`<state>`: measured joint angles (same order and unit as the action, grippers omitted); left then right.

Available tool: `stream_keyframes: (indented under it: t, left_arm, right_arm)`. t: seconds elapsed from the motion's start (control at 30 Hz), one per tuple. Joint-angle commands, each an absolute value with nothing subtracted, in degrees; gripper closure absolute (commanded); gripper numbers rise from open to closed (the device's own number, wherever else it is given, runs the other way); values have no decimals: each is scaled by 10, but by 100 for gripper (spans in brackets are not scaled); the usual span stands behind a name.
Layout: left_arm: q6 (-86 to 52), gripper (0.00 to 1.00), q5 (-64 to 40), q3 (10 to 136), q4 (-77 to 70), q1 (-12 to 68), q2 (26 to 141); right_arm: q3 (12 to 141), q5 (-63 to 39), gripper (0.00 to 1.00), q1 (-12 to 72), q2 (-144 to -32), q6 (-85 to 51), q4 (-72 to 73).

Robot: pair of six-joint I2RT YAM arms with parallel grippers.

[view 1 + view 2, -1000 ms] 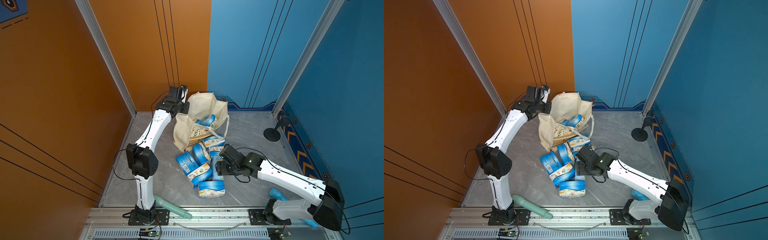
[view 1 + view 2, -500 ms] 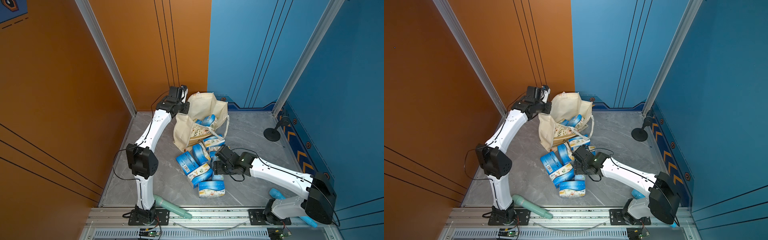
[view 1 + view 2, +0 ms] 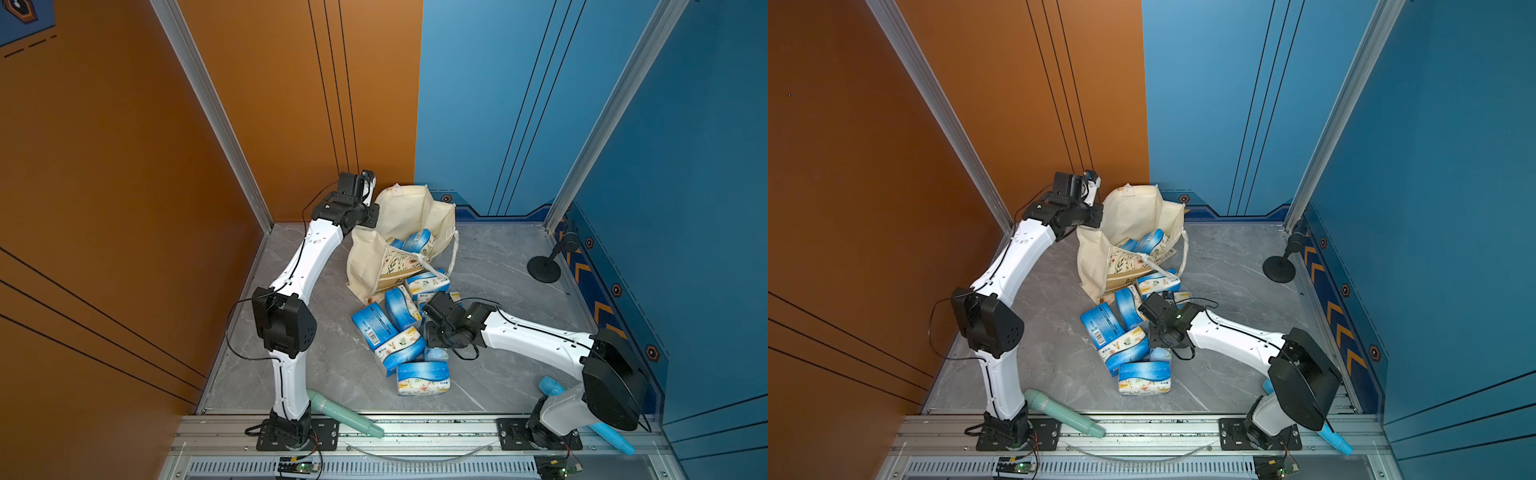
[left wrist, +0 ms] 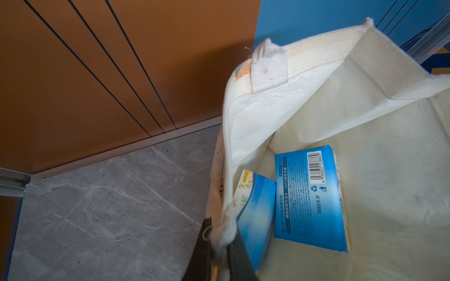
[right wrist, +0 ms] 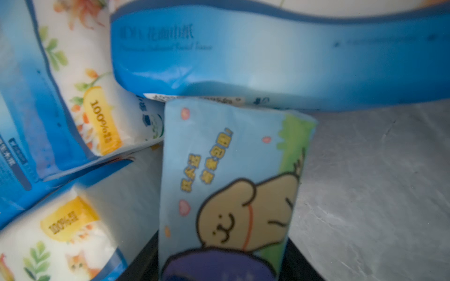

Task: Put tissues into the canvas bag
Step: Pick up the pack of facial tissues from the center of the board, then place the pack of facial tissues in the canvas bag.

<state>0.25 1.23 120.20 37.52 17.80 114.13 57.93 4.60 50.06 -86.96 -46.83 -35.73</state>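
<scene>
**A:** Where is the canvas bag (image 3: 399, 232)?

**B:** It sits far back on the grey surface (image 3: 498, 266), left of centre. It is cream and slumped, with its mouth gaping. There's a floral print and a tan band on the front, and white rope handles trail off to the right.

**A:** Anything inside?

**B:** Two blue-and-white tissue packs (image 4: 306, 194) lie side by side on the bottom, one with its barcode face up.

**A:** And the others?

**B:** There's a loose pile (image 3: 399, 332) just on the near side of the bag. Its packs touch and overlap, and several stand on edge. One flat pack (image 3: 423, 376) lies nearest. A smaller pale-blue cartoon pack (image 5: 231, 182) is at the pile's right edge. The view is blurred, but it seems to touch its neighbours.
</scene>
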Motion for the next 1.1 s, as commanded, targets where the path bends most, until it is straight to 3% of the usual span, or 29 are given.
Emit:
stream_keyframes:
  t: [0.0, 0.07, 0.23, 0.6, 0.7, 0.83, 1.07]
  left_arm:
    - [12, 100, 3, 1205, 386, 183, 1159]
    - [12, 100, 4, 1206, 386, 183, 1160]
    - [11, 100, 2, 1210, 386, 182, 1163]
    - [13, 100, 3, 1216, 386, 184, 1158]
    - [12, 100, 4, 1215, 386, 183, 1158]
    - [10, 100, 3, 1213, 386, 184, 1158]
    - [9, 100, 3, 1227, 392, 188, 1160]
  right_arm:
    - [567, 63, 54, 492, -866, -474, -362]
    - [565, 68, 63, 487, -852, -471, -367]
    - [579, 90, 72, 482, -778, -461, -419]
    - [735, 170, 74, 463, -629, -387, -531]
    - [794, 177, 74, 446, -649, -336, -494]
    - [844, 110, 74, 410, -700, -294, -371]
    - [1071, 37, 74, 348, -916, -245, -318]
